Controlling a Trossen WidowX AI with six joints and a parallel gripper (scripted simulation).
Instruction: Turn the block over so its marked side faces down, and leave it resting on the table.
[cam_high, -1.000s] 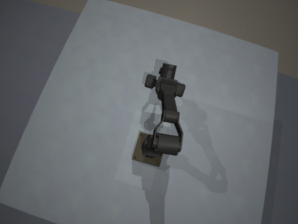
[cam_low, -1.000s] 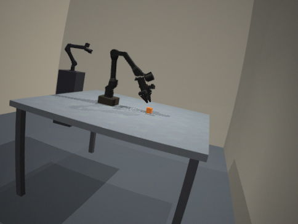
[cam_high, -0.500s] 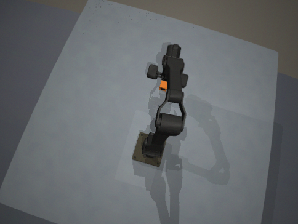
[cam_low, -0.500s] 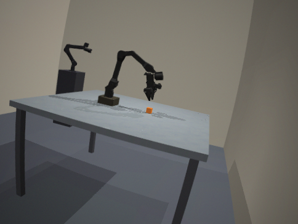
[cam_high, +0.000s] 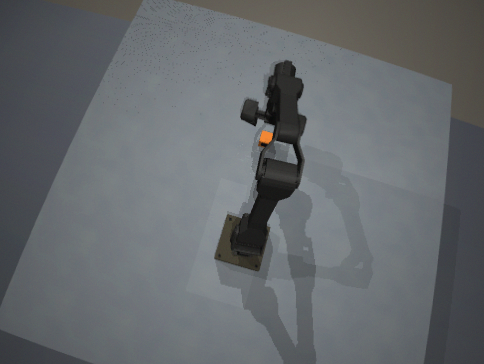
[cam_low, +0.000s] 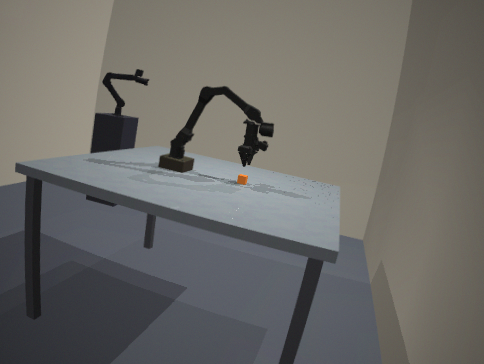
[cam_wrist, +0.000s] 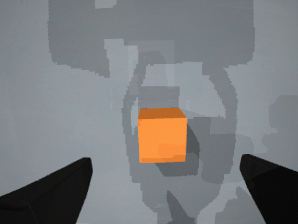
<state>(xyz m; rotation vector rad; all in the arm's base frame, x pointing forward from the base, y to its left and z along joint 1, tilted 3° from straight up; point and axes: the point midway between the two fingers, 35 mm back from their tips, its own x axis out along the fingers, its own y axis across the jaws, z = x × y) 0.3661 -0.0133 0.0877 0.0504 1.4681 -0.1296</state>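
An orange block (cam_high: 266, 137) (cam_low: 242, 179) (cam_wrist: 162, 139) rests on the pale grey-blue table (cam_high: 125, 210) (cam_low: 280, 220) (cam_wrist: 30, 115). In the wrist view its top and a darker orange side face show, with no mark on either. The face on the table is hidden. My gripper (cam_low: 245, 165) (cam_wrist: 168, 164) is open and empty. It points down above the block, apart from it. In the wrist view the block lies between the lines of the two fingers and a little beyond their tips. In the top view the arm hides the fingers.
The arm's base (cam_high: 242, 262) (cam_low: 176, 163) stands on the table, and the raised arm arches from it toward the block. A second arm (cam_low: 120, 90) on a dark pedestal (cam_low: 114, 132) stands behind the table. Shadows of the arm fall around the block.
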